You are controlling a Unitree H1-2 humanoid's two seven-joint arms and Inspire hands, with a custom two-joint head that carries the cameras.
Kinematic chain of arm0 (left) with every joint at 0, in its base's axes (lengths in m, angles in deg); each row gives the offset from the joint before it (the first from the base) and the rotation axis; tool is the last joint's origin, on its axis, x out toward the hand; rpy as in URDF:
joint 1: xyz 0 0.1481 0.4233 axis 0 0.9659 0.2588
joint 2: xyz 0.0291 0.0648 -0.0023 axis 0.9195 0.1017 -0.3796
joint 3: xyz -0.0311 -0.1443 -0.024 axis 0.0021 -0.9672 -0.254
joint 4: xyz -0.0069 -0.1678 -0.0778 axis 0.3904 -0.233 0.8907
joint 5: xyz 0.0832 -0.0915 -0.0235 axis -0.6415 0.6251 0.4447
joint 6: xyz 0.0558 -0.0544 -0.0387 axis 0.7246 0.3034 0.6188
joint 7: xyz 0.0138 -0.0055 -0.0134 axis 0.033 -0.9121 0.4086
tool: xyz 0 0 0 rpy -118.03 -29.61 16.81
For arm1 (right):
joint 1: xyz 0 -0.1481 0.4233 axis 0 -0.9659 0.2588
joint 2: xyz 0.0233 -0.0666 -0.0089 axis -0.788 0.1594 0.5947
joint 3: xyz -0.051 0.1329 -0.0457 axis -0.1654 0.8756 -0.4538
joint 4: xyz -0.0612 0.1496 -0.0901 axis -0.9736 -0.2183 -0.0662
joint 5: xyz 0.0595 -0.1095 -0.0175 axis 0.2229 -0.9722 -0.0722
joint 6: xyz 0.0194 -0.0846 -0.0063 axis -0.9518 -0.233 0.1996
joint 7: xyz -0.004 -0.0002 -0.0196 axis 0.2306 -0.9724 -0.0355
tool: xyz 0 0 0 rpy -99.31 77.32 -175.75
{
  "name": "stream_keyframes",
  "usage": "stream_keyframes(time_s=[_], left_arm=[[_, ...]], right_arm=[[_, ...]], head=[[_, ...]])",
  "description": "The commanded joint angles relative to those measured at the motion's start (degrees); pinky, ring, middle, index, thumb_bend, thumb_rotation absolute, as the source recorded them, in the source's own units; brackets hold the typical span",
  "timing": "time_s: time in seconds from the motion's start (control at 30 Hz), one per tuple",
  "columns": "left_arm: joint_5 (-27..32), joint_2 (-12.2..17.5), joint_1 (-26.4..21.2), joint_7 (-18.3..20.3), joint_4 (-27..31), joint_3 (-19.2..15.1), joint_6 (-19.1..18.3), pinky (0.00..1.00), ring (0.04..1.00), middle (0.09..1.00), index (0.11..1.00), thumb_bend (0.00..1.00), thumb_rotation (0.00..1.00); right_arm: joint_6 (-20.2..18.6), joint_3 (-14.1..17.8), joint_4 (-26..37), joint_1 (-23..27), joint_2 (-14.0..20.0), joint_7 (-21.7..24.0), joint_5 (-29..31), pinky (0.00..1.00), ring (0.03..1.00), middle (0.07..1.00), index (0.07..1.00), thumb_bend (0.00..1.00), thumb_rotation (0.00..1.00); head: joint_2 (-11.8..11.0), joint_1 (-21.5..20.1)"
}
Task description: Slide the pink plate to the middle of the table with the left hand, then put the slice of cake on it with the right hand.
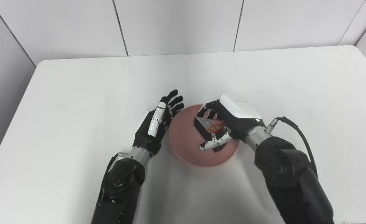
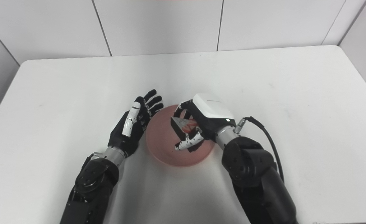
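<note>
Resting near the middle of the white table (image 1: pixel 77 93): pink plate (image 1: pixel 186 146), round, shallow. Left eye view: right hand (image 1: pixel 223 124) over the plate, fingers and thumb closed around the slice of cake (image 1: pixel 209 126), a dark wedge with a red-orange top; whether the slice touches the plate cannot be told. Left hand (image 1: pixel 158 124) just beside the plate's left rim, fingers spread, holding nothing. Right eye view: same layout; left fingertips (image 2: pixel 151 99) near the plate's far-left edge; black cable (image 2: pixel 270 140) trailing from the right wrist
</note>
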Motion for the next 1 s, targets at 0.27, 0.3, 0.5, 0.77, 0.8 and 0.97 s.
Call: stream_keyframes(time_s=[0.27,0.3,0.5,0.77,0.8,0.97], left_arm=[[-1.08,-0.73,1.16,-0.42,-0.8,1.07,-4.76,0.9,0.897,0.904,0.892,0.43,1.0],[-1.01,-0.73,1.17,-0.39,-0.7,1.07,-4.86,0.9,0.896,0.903,0.891,0.43,1.0],[-0.86,-0.84,1.15,-0.35,-0.54,0.95,-5.21,0.9,0.895,0.901,0.888,0.43,1.0],[-1.3,-0.96,1.18,-0.51,-0.26,1.07,-5.48,0.9,0.896,0.9,0.885,0.44,1.0],[-1.26,-0.99,1.18,-0.5,-0.26,1.04,-5.5,0.9,0.896,0.9,0.886,0.44,1.0],[-1.35,-1.08,1.17,-0.54,-0.49,0.94,-5.26,0.9,0.894,0.899,0.886,0.44,1.0]], right_arm=[[2.77,-1.43,-4.94,2.0,-0.97,-6.08,1.92,0.25,0.34,0.457,0.55,0.51,0.0],[2.76,-1.54,-5.54,2.12,-0.89,-6.44,2.01,0.25,0.341,0.458,0.55,0.51,0.0],[3.93,-1.81,-8.24,2.12,0.1,-9.25,2.93,0.27,0.344,0.458,0.55,0.51,0.0],[4.4,-2.14,-9.32,1.16,1.13,-11.41,3.74,0.27,0.347,0.46,0.553,0.51,0.0],[4.42,-2.22,-9.37,1.06,1.22,-11.53,3.69,0.28,0.348,0.465,0.556,0.51,0.0],[3.32,-3.41,-8.92,0.96,2.15,-10.0,1.66,0.27,0.383,0.51,0.509,0.51,0.0]], head=[[0.18,0.08],[0.18,0.08],[0.18,0.08],[0.25,0.04],[0.25,0.04],[0.14,-0.09]])
